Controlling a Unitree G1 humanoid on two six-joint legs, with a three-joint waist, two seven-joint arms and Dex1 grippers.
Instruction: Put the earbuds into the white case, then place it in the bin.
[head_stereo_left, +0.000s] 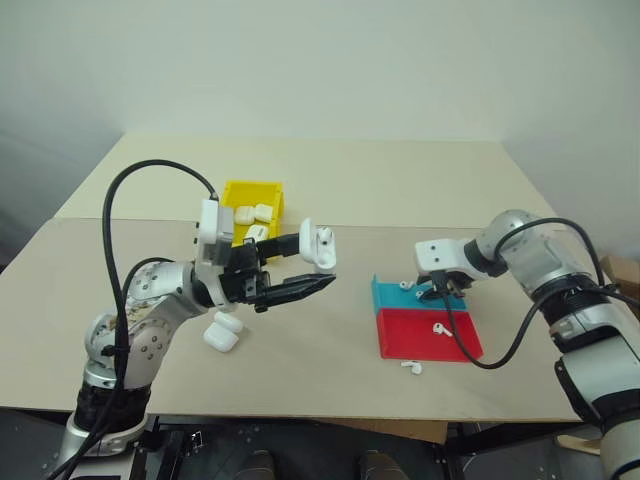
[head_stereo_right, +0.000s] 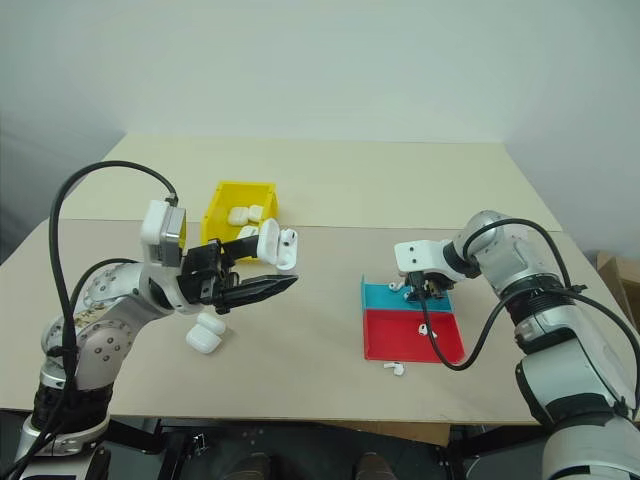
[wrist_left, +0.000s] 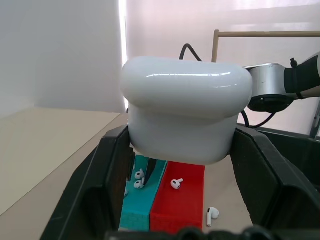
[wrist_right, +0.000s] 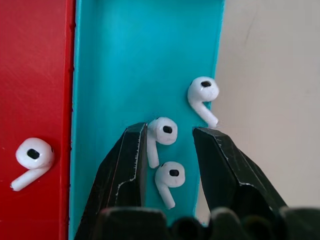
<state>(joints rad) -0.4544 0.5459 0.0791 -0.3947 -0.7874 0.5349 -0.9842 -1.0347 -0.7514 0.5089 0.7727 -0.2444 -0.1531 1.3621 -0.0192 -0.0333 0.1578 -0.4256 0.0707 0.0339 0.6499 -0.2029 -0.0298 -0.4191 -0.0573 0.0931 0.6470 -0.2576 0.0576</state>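
At the far left, two closed white cases lie on the beige table, touching each other, just below the left arm. Behind them stands the bin, bright yellow and open-topped, with several more white cases inside it.

The left gripper hangs above the table, pointing toward the right side of the scene, and its black fingers are clamped on the white case. The case's lid stands flipped open, and something small and white sits in the open body (too small to make out what). In the left wrist view the case's rounded glossy shell sits squeezed between the two fingers.

Further right, a low tray lies flat on the table, its far half teal and its near half red. The right gripper points down into the teal half with its fingers a narrow gap apart, tips at the tray floor. Two of the earbuds lie in that gap, one touching a finger, not yet pinched. A third earbud lies at the teal half's edge, just past the other fingertip. One earbud rests on the red half, and another lies on the table just in front of the tray.
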